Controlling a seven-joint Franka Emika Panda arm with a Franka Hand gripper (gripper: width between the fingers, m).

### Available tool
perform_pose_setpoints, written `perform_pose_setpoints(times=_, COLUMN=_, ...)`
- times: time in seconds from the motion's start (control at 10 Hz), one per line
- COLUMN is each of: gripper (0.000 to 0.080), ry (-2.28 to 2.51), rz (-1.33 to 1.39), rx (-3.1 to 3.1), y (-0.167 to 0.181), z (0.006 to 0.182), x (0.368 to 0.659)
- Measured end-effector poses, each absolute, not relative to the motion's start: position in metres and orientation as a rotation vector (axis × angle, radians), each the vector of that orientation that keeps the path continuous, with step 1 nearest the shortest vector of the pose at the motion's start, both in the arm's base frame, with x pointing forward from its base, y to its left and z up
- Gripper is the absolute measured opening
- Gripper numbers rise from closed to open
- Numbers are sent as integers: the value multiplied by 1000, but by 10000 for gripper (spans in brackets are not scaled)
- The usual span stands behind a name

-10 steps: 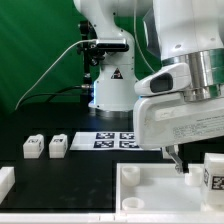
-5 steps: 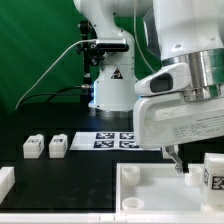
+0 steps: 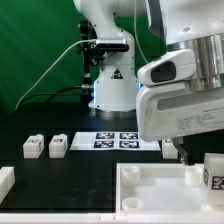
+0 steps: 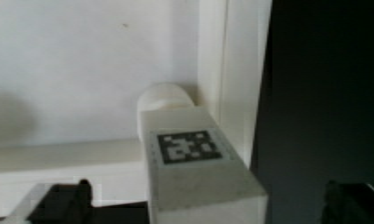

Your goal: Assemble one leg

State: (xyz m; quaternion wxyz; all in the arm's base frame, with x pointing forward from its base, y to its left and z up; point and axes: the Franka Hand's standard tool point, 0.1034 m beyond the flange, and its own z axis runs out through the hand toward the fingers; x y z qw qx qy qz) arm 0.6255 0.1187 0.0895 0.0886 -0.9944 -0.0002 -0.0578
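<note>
A leg (image 4: 193, 160), a white block with a black-and-white tag, rests on the white tabletop panel (image 4: 77, 90) close to its edge. It shows at the exterior view's right edge (image 3: 213, 172). My gripper (image 4: 205, 208) is open just above it. Its dark fingertips (image 4: 59, 205) stand wide apart on either side of the leg and do not touch it. In the exterior view my gripper (image 3: 186, 158) hangs over the panel's (image 3: 150, 192) right part. Two more legs (image 3: 33, 147) (image 3: 58, 146) sit on the black table at the left.
The marker board (image 3: 120, 140) lies behind the panel at mid-table. A white piece (image 3: 5, 181) shows at the exterior view's lower left edge. The robot's base (image 3: 110, 80) and cables stand at the back against a green curtain.
The hand has risen a little in the exterior view. The legs, the panel and the marker board have not moved.
</note>
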Motion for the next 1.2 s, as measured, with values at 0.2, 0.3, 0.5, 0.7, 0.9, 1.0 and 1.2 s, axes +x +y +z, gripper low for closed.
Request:
perform_pose_setpoints(times=0.2, gripper=649, ry=45, rz=-123, rx=-2958, y=119, z=84, x=623)
perform_pose_setpoints(times=0.3, gripper=649, ry=45, rz=-124, rx=-2957, y=120, z=84, x=623)
perform_pose_setpoints(times=0.5, gripper=519, ry=44, rz=-125, rx=-2958, y=119, z=83, x=623)
perform_pose_setpoints(times=0.7, gripper=364, ry=60, rz=-125, rx=-2957, y=119, z=83, x=623)
perform_pose_setpoints(times=0.9, gripper=307, ry=92, rz=-122, rx=-2956, y=118, z=83, x=623)
perform_pose_setpoints(times=1.0, gripper=307, ry=194, rz=-113, rx=-2948, y=118, z=83, x=623)
perform_pose_setpoints(times=1.2, gripper=307, ry=679, rz=-84, rx=-2849, y=117, z=83, x=625)
